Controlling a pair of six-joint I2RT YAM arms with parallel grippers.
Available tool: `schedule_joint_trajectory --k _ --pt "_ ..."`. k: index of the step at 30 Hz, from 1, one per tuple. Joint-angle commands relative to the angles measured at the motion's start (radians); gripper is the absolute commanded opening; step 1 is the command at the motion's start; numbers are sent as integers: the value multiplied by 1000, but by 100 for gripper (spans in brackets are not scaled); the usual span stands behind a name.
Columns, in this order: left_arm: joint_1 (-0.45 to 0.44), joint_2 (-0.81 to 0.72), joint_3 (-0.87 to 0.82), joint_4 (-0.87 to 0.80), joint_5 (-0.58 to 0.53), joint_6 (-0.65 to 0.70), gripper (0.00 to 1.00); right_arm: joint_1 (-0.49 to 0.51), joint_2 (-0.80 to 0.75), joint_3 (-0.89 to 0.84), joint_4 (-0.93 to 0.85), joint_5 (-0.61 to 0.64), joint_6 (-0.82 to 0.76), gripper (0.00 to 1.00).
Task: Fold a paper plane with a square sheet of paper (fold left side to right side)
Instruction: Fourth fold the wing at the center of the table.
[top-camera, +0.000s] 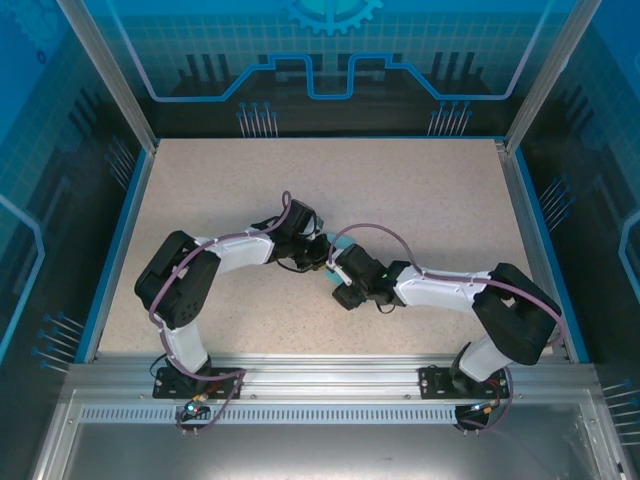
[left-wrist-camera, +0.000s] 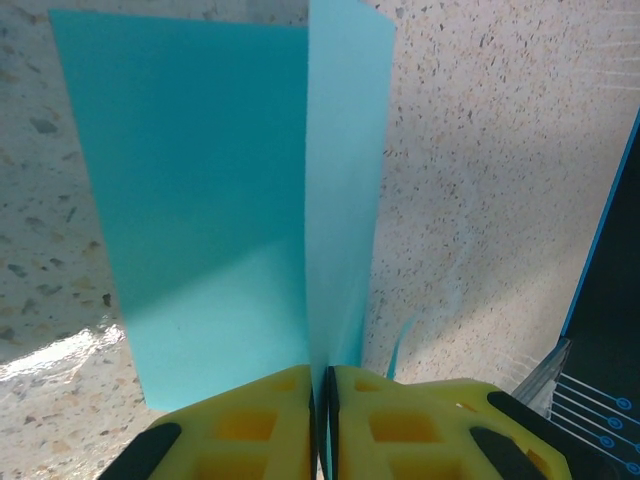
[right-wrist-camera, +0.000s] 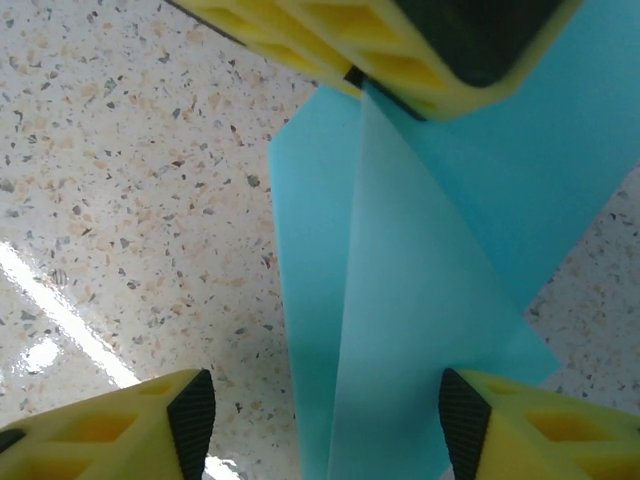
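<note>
Left gripper (left-wrist-camera: 322, 392) is pinched shut on the raised flap of the square sheet of paper (left-wrist-camera: 200, 200). Right gripper (right-wrist-camera: 330, 425) has its jaws apart, straddling the same flap. Risks: right clamps off the crease line and skews the fold, or left's thin pinch slips and the flap drops. The sheet's other half lies flat on the table (top-camera: 420, 190). Both arms bend inward, wrists meeting over the sheet, left arm from its left, right from its right.

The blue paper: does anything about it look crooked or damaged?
Nothing torn. One flap of the square sheet of paper stands up off the table, pinched in the shut left gripper, while the rest lies flat. The right gripper is open around that flap. It looks mid-fold, not misplaced.
</note>
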Motion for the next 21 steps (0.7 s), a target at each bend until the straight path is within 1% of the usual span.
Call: schedule_joint_trajectory --k 1,9,14,21 --pt "-6 -20 32 -29 -8 12 15 -20 24 24 25 12 9 61" --pt "-6 -19 38 -32 -8 12 16 -33 59 33 26 18 5 48" --pt "-6 -22 42 -39 -10 16 21 -36 70 32 28 16 9 39" --pt "-6 -31 55 -59 -17 27 26 -38 83 29 27 14 13 31"
